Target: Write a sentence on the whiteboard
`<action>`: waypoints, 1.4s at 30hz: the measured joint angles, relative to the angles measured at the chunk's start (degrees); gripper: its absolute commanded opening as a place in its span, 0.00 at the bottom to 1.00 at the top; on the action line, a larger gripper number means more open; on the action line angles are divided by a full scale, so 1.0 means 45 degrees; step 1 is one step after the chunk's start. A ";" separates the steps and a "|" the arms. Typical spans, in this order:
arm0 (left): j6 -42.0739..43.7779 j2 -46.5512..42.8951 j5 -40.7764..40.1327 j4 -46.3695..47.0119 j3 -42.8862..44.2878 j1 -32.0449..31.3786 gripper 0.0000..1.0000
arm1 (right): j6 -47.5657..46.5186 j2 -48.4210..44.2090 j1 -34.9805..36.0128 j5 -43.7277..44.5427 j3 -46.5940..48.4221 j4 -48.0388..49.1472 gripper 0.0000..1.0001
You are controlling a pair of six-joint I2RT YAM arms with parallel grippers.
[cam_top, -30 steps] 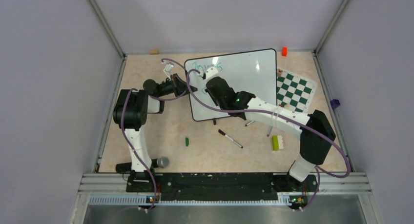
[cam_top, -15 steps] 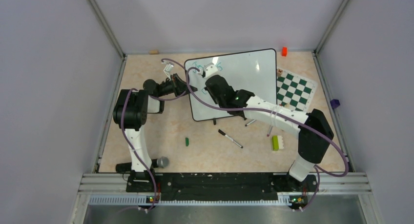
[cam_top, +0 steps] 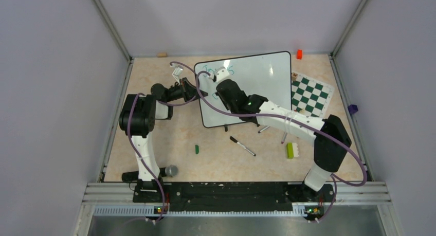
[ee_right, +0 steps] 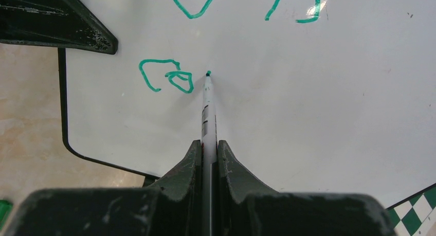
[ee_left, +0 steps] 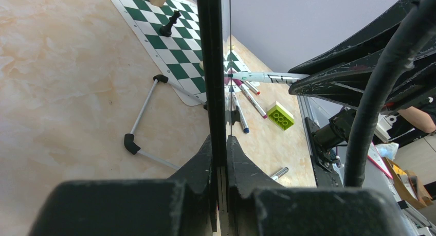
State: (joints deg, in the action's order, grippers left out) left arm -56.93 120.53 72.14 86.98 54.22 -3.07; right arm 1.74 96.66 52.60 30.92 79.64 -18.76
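The whiteboard (cam_top: 265, 79) is standing propped at the middle of the desk's (cam_top: 169, 138) far edge, with its right side next to the green-and-white chess mat (cam_top: 310, 94). The left gripper (ee_left: 219, 143) is clamping shut on the board's left edge, with the thin black frame pinched between its fingers. The right gripper (ee_right: 208, 146) is closing tightly on a white marker (ee_right: 207, 105) and pointing it at the board's face. The marker's teal tip is sitting just right of two teal letters that look like "Co". The sentence (ee_right: 167, 79) is showing only in part. The lower strokes of a first line are showing above, and those two letters are beginning the second line near the board's left edge. A black marker (cam_top: 242, 146) and a yellow-green brick (cam_top: 290, 150) are lying on the desk nearer the arms.
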 measured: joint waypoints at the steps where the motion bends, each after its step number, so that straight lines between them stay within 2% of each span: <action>1: 0.0000 0.0000 0.0000 0.0000 0.0000 0.0000 0.00 | 0.0024 0.0000 0.0000 -0.0019 -0.0005 -0.0029 0.00; 31: 0.0000 0.0000 -0.0015 -0.0049 0.0000 0.0005 0.00 | 0.0627 -0.0029 0.0112 -0.0321 -0.0355 -0.0515 0.00; 42: 0.0000 0.0000 0.0000 -0.0019 0.0000 0.0000 0.00 | 0.0350 0.0165 0.0053 -0.0272 0.0238 -0.0937 0.00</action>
State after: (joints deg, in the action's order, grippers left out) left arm -56.93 120.53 72.14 86.89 54.22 -3.07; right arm 3.31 97.41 52.84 29.69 80.71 -22.98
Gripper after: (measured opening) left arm 0.083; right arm 0.087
